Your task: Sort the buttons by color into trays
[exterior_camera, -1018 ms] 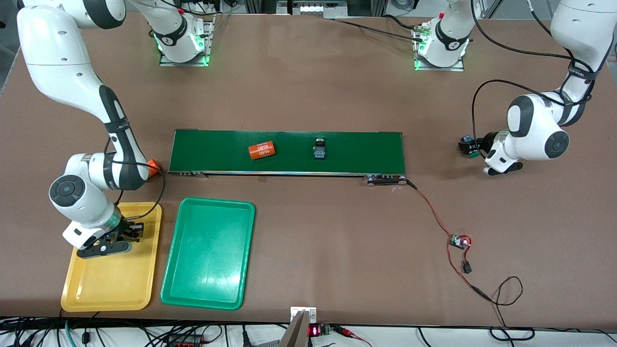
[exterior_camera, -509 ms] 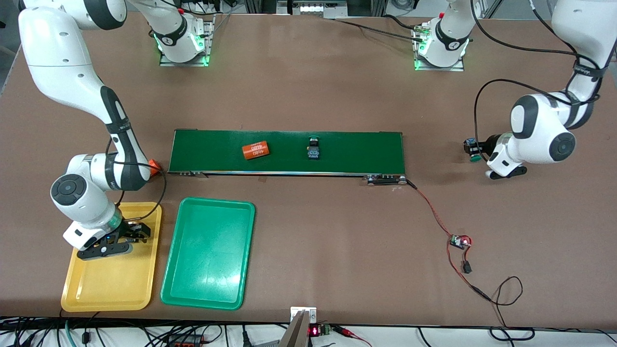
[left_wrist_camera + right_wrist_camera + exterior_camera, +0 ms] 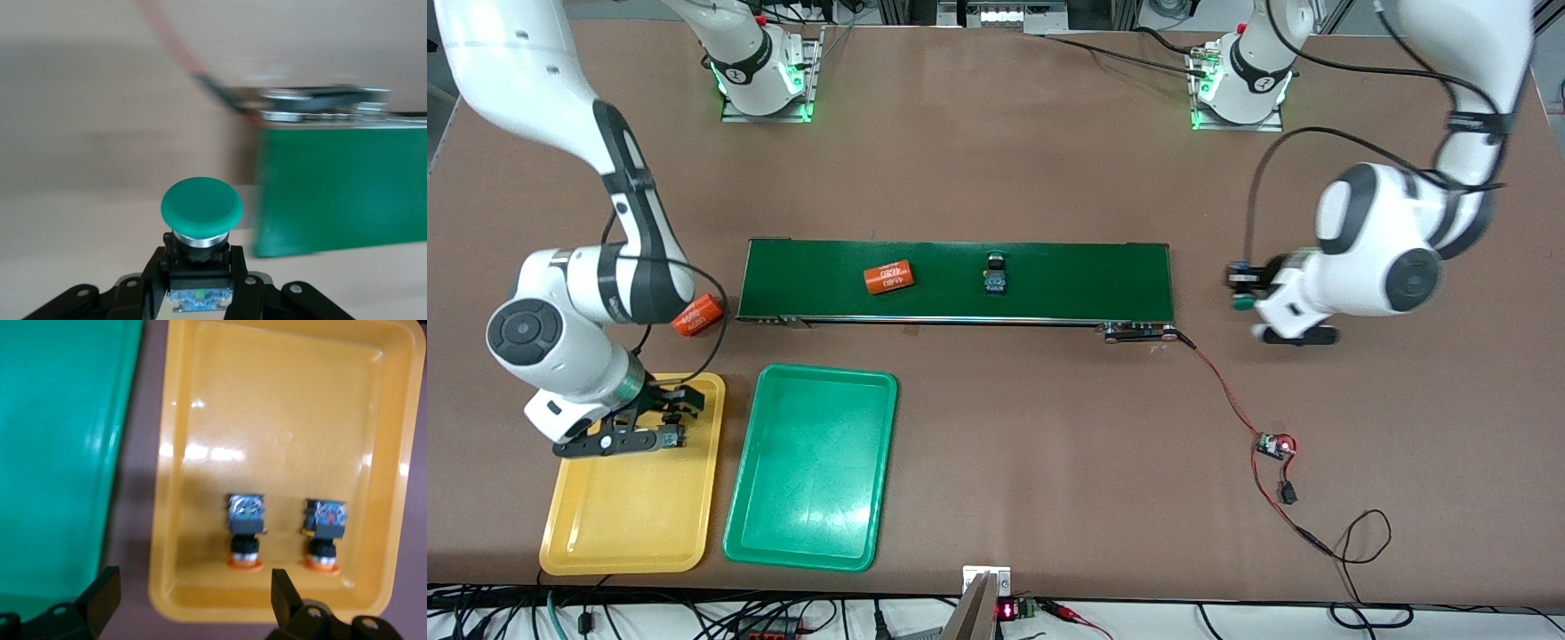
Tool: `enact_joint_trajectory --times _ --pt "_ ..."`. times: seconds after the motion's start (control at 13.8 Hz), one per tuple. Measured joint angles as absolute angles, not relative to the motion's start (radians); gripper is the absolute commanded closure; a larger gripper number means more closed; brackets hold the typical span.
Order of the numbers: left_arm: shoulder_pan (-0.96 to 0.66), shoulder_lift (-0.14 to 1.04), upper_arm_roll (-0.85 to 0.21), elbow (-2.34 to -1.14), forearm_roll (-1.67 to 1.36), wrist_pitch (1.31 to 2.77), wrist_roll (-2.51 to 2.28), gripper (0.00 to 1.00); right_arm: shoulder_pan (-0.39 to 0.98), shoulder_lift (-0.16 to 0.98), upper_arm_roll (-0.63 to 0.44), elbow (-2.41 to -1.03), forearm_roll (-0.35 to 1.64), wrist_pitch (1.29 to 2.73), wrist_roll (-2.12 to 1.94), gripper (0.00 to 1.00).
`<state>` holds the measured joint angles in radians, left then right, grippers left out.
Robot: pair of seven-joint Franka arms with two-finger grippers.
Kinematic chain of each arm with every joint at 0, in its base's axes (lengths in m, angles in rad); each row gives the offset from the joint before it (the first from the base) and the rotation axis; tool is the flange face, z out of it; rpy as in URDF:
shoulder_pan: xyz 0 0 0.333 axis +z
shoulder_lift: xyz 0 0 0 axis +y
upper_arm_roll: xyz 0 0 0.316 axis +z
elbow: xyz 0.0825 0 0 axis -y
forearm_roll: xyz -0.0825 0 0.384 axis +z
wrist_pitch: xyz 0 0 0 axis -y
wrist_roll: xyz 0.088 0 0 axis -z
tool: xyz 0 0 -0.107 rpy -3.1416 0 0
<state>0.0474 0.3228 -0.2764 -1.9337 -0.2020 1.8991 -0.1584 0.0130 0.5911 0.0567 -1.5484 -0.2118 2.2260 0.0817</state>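
The left gripper [image 3: 1249,293], over bare surface off the conveyor belt's [image 3: 959,281] end, is clamped on a green-capped button [image 3: 202,212]; carried fast, it could twist loose. The right gripper [image 3: 660,425] hangs open-jawed above the yellow tray [image 3: 583,542] holding two buttons [image 3: 246,537], beside the empty green tray [image 3: 811,467]. A belt button [image 3: 995,273] could ride past unpicked.

A: Left wrist view, what's up?

B: Left tool [image 3: 200,293] clamped on a green-capped button [image 3: 202,210], cap up, dark body w/ bluish base between the black fingers [image 3: 153,280].

A: Below it?

B: Brown desk [image 3: 87,133], blurred. Dark green conveyor belt [image 3: 340,190], its end edge just beside the button in frame; metal end roller [image 3: 327,107] w/ a red wire [image 3: 177,43] running off over the desk.
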Motion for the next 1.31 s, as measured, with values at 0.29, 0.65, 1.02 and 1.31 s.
enact_joint_trajectory --times 0.29,0.65,1.02,1.31 --pt "-0.138 0.37 -0.305 -1.925 -0.241 2.01 -0.311 0.77 0.015 0.42 0.067 -1.731 -0.138 2.206 0.112 0.0" --pt "-0.216 0.452 -0.311 -1.924 -0.241 2.142 -0.334 0.0 0.015 0.216 0.084 -1.977 -0.051 2.206 0.123 0.0" --pt "-0.208 0.356 -0.26 -1.86 -0.24 2.022 -0.349 0.0 0.018 0.089 0.257 -2.12 -0.047 2.217 0.373 0.0" --pt "-0.117 0.246 -0.199 -1.723 -0.06 1.776 -0.296 0.0 0.031 0.078 0.417 -2.13 -0.048 2.228 0.601 0.0"
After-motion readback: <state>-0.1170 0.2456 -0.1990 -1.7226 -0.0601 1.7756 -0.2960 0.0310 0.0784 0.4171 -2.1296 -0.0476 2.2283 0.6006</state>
